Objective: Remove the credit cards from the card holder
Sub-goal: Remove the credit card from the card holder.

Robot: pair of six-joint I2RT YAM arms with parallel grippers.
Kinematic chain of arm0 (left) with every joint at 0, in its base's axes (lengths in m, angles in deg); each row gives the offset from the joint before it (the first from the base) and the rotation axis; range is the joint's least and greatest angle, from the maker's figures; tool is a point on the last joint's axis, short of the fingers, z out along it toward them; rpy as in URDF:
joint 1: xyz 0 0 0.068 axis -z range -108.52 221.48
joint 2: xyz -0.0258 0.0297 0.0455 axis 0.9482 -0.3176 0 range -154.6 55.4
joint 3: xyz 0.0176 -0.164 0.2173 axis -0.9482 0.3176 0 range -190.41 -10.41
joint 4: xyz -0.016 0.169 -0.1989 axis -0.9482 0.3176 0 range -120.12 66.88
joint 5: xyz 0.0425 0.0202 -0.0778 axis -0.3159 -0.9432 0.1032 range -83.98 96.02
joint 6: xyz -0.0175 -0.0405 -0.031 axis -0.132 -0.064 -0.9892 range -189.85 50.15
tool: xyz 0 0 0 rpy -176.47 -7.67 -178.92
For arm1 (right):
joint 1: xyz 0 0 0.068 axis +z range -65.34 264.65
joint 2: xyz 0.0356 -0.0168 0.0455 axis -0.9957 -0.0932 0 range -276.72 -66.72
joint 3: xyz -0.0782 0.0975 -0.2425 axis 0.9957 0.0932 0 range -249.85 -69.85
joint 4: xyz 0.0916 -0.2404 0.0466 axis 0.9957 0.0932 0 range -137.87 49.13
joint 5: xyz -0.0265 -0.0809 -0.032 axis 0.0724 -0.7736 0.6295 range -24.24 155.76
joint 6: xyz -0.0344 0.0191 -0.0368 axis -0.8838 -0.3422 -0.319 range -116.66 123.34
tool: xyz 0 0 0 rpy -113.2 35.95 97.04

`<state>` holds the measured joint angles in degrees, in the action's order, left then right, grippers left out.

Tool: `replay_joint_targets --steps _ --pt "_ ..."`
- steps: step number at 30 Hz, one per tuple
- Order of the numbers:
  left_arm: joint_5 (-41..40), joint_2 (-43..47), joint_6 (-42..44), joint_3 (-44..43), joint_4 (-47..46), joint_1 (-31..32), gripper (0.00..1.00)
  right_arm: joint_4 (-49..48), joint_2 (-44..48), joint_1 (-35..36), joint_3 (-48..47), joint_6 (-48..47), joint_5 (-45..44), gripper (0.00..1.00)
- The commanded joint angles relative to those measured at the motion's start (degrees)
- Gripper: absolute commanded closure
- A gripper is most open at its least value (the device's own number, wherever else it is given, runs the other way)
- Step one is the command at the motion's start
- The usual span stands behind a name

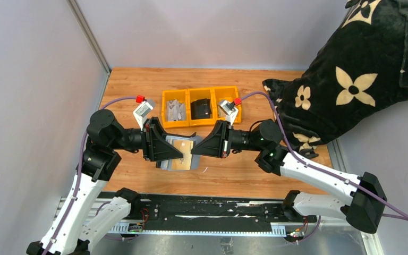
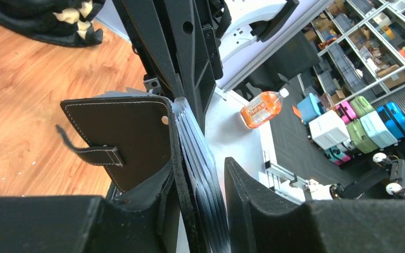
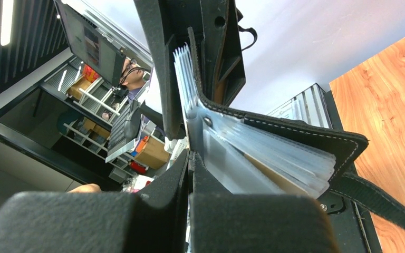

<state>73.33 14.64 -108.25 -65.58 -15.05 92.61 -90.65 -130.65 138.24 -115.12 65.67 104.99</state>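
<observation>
While my left hand [image 2: 179, 195] grips the card holder [image 2: 121, 137] from nine o'clock, my clenched right hand [image 3: 190, 174] should next draw a credit card [image 1: 183, 159] toward three o'clock.

Matt stitched-leather card holder [image 2: 129, 134]; smooth wood-grain table [image 1: 255, 172].

The right gripper [image 3: 190, 155] has its jaws pressed together at the spine of the card holder [image 3: 295, 134]. Its clear sleeves [image 3: 290, 158] fan rightward, with a tan card [image 3: 268, 178] showing inside. The strap [image 3: 379, 203] trails near right over the wooden table [image 3: 390, 95].
</observation>
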Motion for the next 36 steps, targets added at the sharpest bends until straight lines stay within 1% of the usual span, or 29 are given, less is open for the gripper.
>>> replay_joint_targets --steps 1,4,6,7,8,9,10,11,13,15,18,19,20,24,27,32,36 --pt "1.51 0.42 -1.51 -0.98 -3.49 0.06 0.65 0.24 3.51 -0.94 1.58 -1.19 -1.14 1.0" --pt "1.34 0.38 -1.6 -1.14 -3.61 0.06 0.67 1.06 4.57 -0.94 1.85 -1.58 -1.19 1.0" --pt "1.21 0.33 -1.53 -1.14 -3.71 0.06 0.71 1.07 4.85 -0.94 1.88 -1.55 -1.42 1.0" --pt "0.98 0.36 -1.51 -1.11 -3.73 0.06 0.75 1.04 4.78 -0.94 1.72 -1.51 -1.38 1.0" --pt "0.58 0.38 -1.51 -1.14 -3.72 0.06 0.84 1.04 4.46 -0.91 1.58 -1.44 -1.16 1.0" --pt "0.14 0.36 -1.52 -1.16 -3.69 0.06 0.91 0.8 4.12 -0.89 1.38 -1.23 -0.75 0.99" --pt "-0.18 0.33 -1.45 -1.24 -3.73 0.06 0.95 0.51 3.7 -0.85 1.21 -0.91 -0.47 0.92" --pt "-0.43 0.37 -1.3 -1.25 -3.63 -0.02 0.98 0.14 3.31 -0.77 1.1 -0.52 -0.34 0.83" --pt "-0.72 0.33 -1.16 -1.39 -3.59 -0.03 1.0 -0.97 2.39 -0.49 0.87 0.02 -0.01 0.72" --pt "-0.86 0.19 -1.16 -1.57 -3.6 -0.09 1.0 -1.84 1.42 -0.1 0.4 0.23 0.44 0.66" --pt "-1.52 0.02 -0.67 -1.93 -3.01 -0.18 1.0 -1.98 0.18 0.52 -0.96 -0.22 0.97 0.64" --pt "-1.63 -0.02 -0.35 -2.1 -2.66 -0.21 1.0 -1.68 -0.2 0.63 -1.51 -0.34 1.19 0.64" --pt "-1.8 -0.11 -0.09 -2.18 -2.33 -0.21 1.0 -1.6 -0.67 0.65 -1.83 -0.48 1.41 0.66" --pt "-2.05 -0.5 1.37 -3.16 -0.39 -0.58 1.0 -1.43 -0.29 0.45 -1.67 -1.27 1.97 0.89" --pt "-2.2 -0.92 2.88 -4.14 1.23 -0.81 1.0 0.14 2.33 -0.59 -0.16 -2.04 1.53 0.99" --pt "-2.09 -1.28 3.4 -4.84 1.88 -1.08 1.0 1.8 7.06 -3.07 3.56 -2.38 0.59 1.0" --pt "-2.26 -1.46 3.24 -4.93 1.87 -1.17 1.0 1.98 8.85 -3.53 4.73 -2.43 0.8 1.0"
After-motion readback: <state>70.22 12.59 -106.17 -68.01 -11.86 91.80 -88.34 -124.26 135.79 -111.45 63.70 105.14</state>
